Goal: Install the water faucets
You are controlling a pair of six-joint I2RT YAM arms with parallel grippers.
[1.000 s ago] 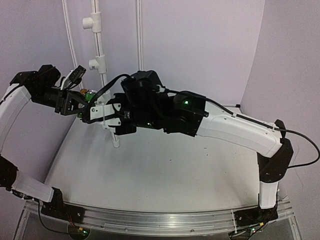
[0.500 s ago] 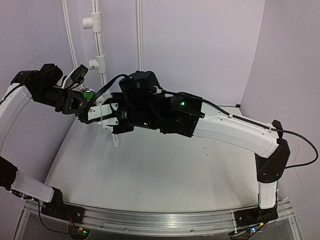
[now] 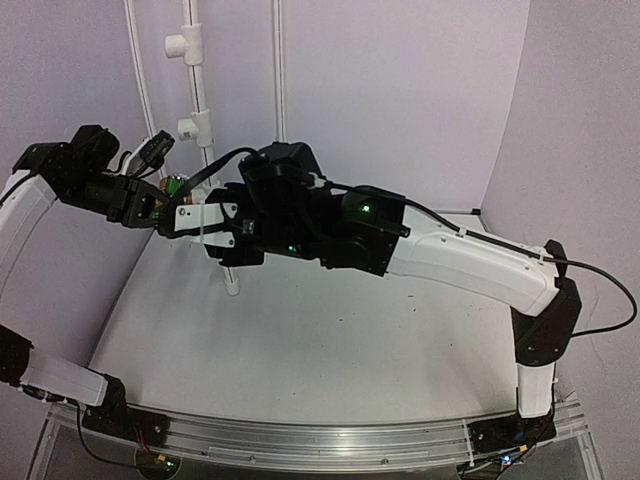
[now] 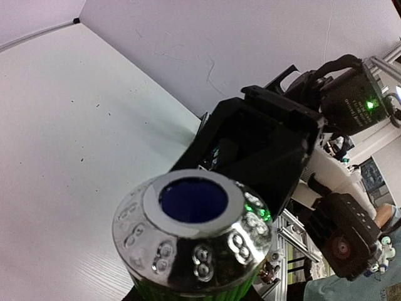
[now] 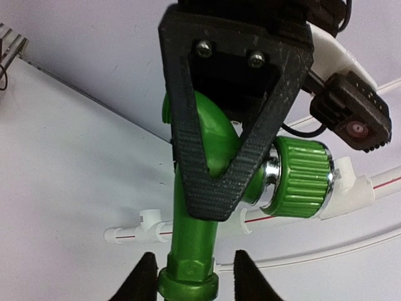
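The left gripper (image 3: 160,203) is clamping the green faucet (image 5: 195,188) across its curved body with a ribbed black finger, holding it aloft near the white pipe (image 3: 200,95). The right gripper (image 5: 191,279) is standing part-open, its fingertips flanking the faucet's hexagonal lower end with a gap showing on one side. The faucet's long axis is running straight away from them, so the right arm is judged nearer that end. The body is presenting as glossy green plastic, with a ridged round handle (image 5: 302,179) on a chrome collar projecting sideways.
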